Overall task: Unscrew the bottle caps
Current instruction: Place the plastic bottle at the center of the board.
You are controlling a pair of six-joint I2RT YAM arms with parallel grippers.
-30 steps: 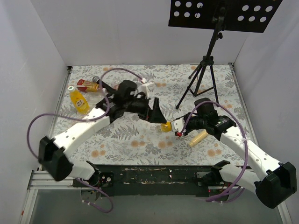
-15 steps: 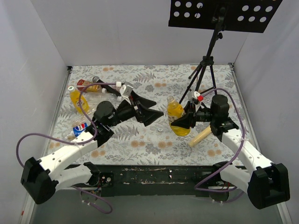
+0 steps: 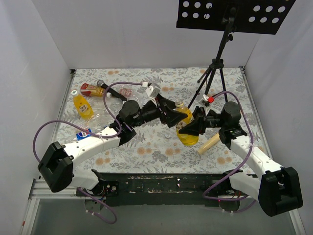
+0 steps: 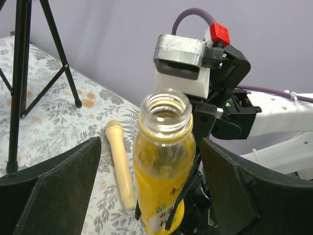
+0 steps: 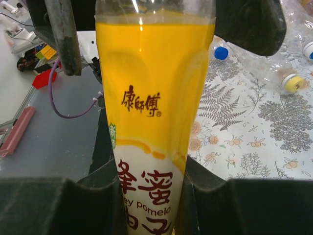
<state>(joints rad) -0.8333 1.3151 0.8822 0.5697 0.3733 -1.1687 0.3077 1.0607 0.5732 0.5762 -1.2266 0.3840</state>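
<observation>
from above, the table [image 3: 146,147] wears a pale cloth printed with grey ferns and orange flowers, walled in by white panels, with a black tripod stand [image 3: 211,78] at the back right. the left gripper [image 3: 172,113] spreads its fingers wide beside the neck of an upright orange-yellow bottle [image 3: 186,128] in the middle, touching nothing that can be made out. the right gripper [image 3: 191,128] clamps that bottle from the right. a second yellow bottle [image 3: 82,104], a red-labelled bottle [image 3: 91,90] and a black microphone [image 3: 105,87] lie at the far left; a tan stick [image 3: 208,144] lies near the right arm.

the left wrist view shows the bottle [image 4: 164,171] with its mouth open and uncapped, standing between the two splayed black fingers [image 4: 63,191] without contact; the tan stick [image 4: 121,169] lies behind it.

the right wrist view shows the fingers [image 5: 54,205] pressed against the bottle's [image 5: 154,107] labelled lower body. a yellow cap [image 5: 292,83] and a blue cap [image 5: 221,53] sit on clear bottles lying on the cloth beyond.
</observation>
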